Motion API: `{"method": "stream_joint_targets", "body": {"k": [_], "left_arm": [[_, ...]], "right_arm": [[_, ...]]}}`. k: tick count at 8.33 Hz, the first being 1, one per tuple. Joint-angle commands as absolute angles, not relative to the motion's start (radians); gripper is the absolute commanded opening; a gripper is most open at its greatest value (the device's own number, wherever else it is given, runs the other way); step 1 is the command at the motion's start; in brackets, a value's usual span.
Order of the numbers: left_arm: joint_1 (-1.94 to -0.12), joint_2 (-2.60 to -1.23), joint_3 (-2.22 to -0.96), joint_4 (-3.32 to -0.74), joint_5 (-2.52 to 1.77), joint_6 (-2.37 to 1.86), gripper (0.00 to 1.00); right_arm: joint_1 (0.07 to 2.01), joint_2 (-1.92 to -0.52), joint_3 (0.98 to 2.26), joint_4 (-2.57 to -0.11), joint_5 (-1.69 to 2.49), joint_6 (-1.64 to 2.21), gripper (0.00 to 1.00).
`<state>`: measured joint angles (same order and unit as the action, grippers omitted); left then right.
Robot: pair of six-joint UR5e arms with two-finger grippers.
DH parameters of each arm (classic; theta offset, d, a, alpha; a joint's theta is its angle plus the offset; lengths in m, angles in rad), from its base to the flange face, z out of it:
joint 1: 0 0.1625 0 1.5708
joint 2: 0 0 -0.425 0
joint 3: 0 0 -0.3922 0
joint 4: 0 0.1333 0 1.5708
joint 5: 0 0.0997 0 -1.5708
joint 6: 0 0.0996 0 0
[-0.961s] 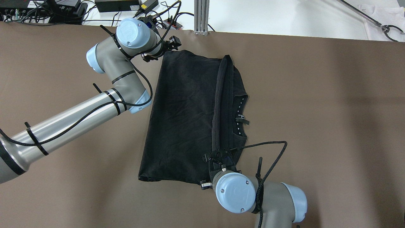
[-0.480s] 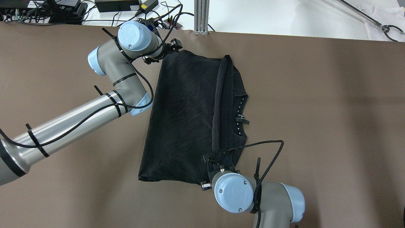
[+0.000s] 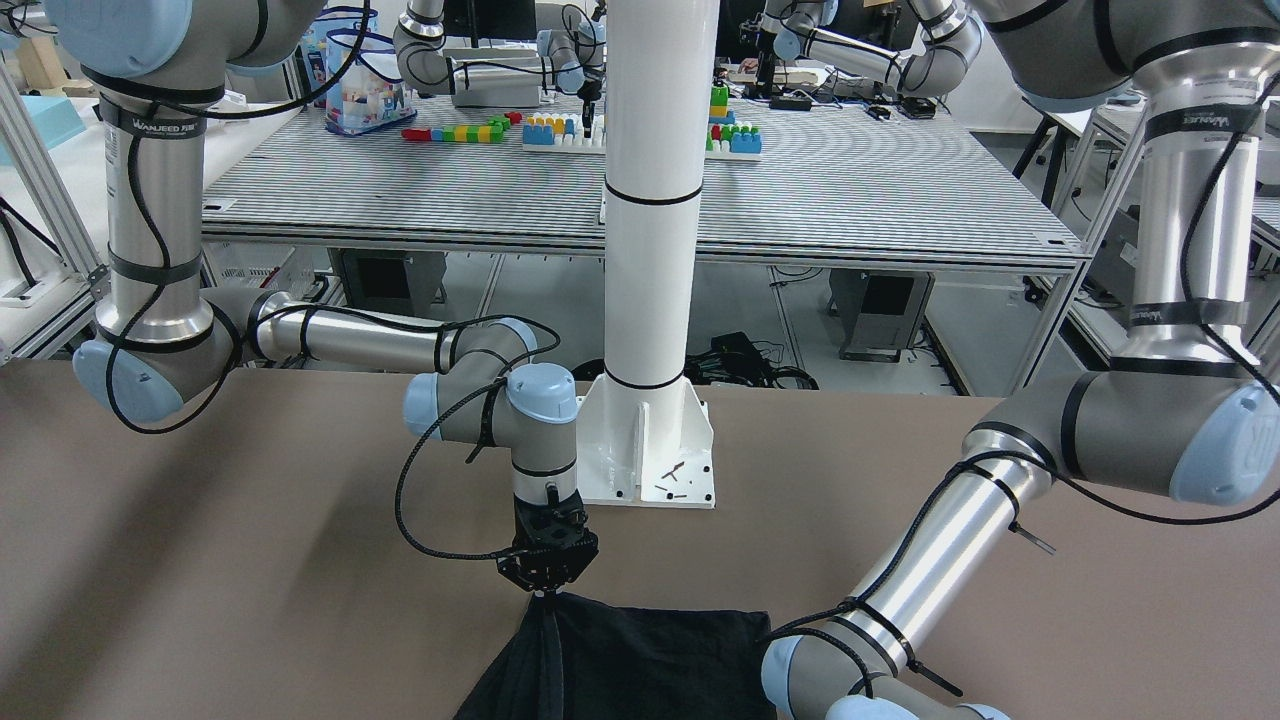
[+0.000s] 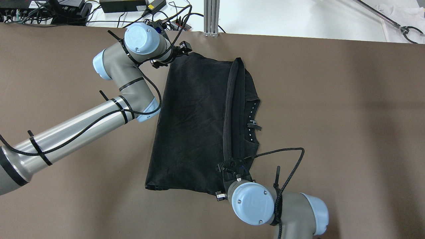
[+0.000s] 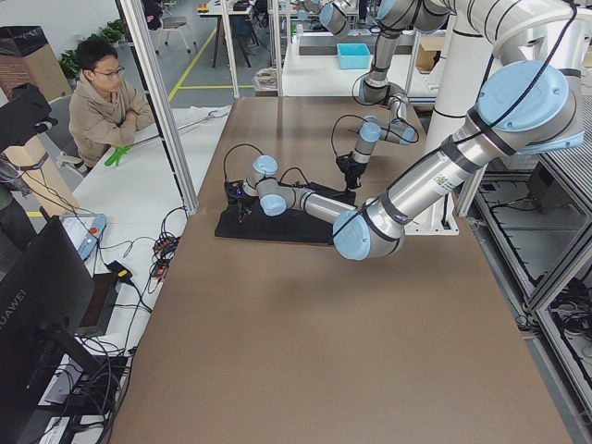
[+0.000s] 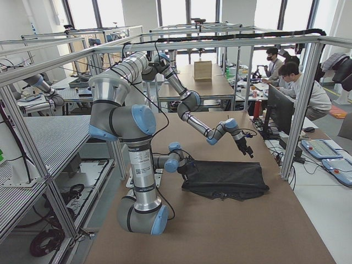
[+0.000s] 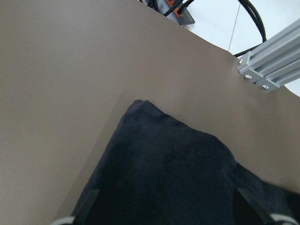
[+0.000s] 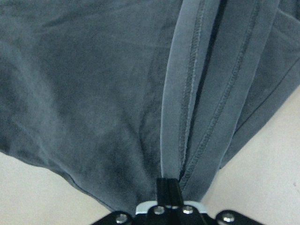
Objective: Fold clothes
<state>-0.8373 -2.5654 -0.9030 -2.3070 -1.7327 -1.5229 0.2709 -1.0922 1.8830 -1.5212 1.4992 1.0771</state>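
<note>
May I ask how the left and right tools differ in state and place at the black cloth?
The right tool is shut on a raised fold of the black cloth; the left tool is open. The right tool is at the cloth's robot-side edge, the left tool at its far corner. Both face the cloth.

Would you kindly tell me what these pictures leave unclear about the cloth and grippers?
- Front view: the bottom edge cuts off most of the cloth.
- Overhead view: the wrist covers the fingertips of the right gripper.
- Overhead view: print on the tag is too small to read.
</note>
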Motion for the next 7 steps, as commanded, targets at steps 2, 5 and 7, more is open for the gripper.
{"method": "stream_joint_targets", "body": {"k": [2, 5, 7], "left_arm": [[-0.833, -2.568, -0.904, -2.309, -1.732, -1.529, 1.0], [-0.834, -2.568, -0.902, -2.307, -1.732, -1.532, 1.0], [-0.834, -2.568, -0.902, -2.303, -1.732, -1.531, 1.0]], "right_arm": [[0.174, -1.285, 2.056, -1.517, 1.456, 1.109, 0.0], [0.169, -1.351, 2.069, -1.505, 1.427, 1.117, 0.34], [0.181, -1.37, 2.082, -1.503, 1.427, 1.126, 0.78]]}}
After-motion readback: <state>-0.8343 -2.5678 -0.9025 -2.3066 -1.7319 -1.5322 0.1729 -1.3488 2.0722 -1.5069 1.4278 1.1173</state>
